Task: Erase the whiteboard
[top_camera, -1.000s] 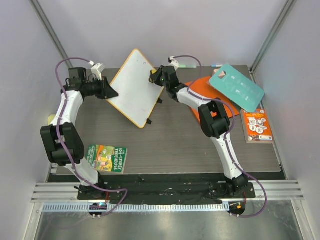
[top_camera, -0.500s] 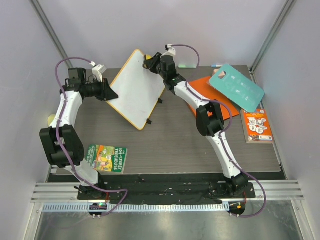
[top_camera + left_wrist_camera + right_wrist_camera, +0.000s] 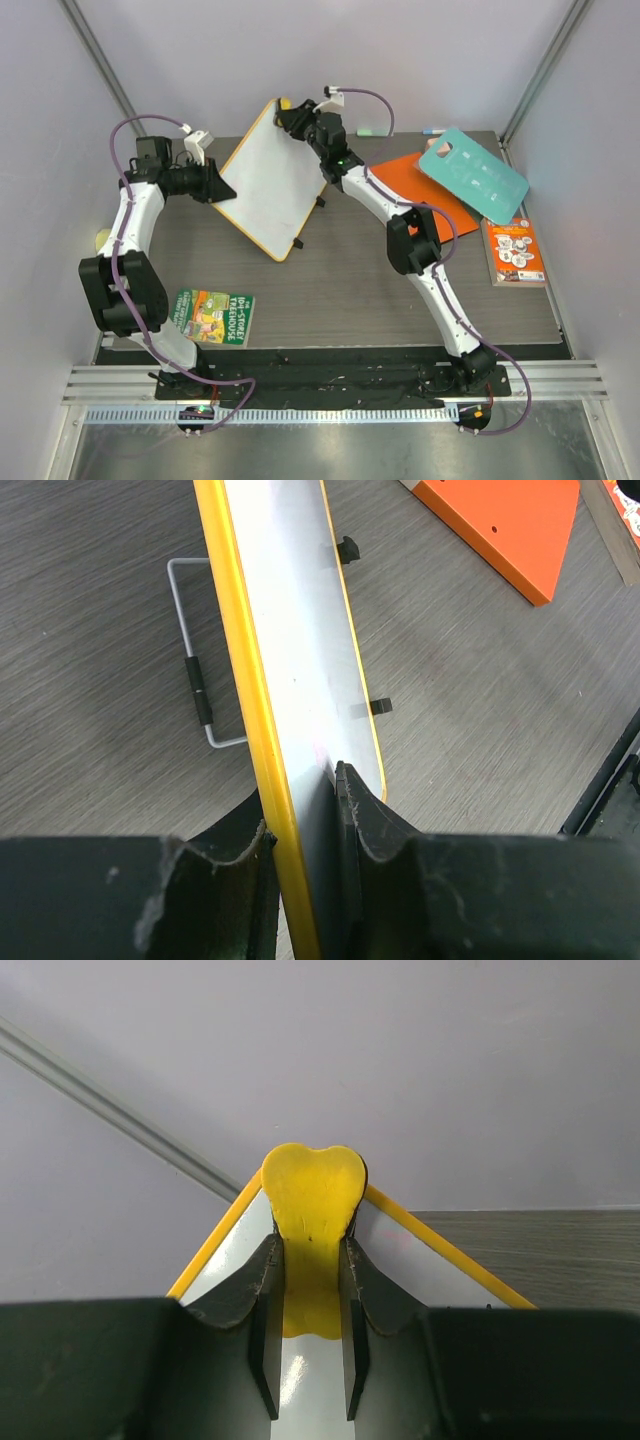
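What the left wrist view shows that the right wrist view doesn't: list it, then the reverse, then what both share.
Left wrist only: a wire loop beside the whiteboard, two black clips on its edge, an orange sheet on the table, and the left gripper, jaws clamped on the rim.
Right wrist only: the right gripper, jaws shut on a yellow pad at the board's corner, and the wall behind.
Both: the white board face with its yellow rim.

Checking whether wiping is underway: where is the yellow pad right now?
Right wrist view: the yellow pad is clamped between the fingers of the right gripper, at the far corner of the whiteboard, near the back wall.
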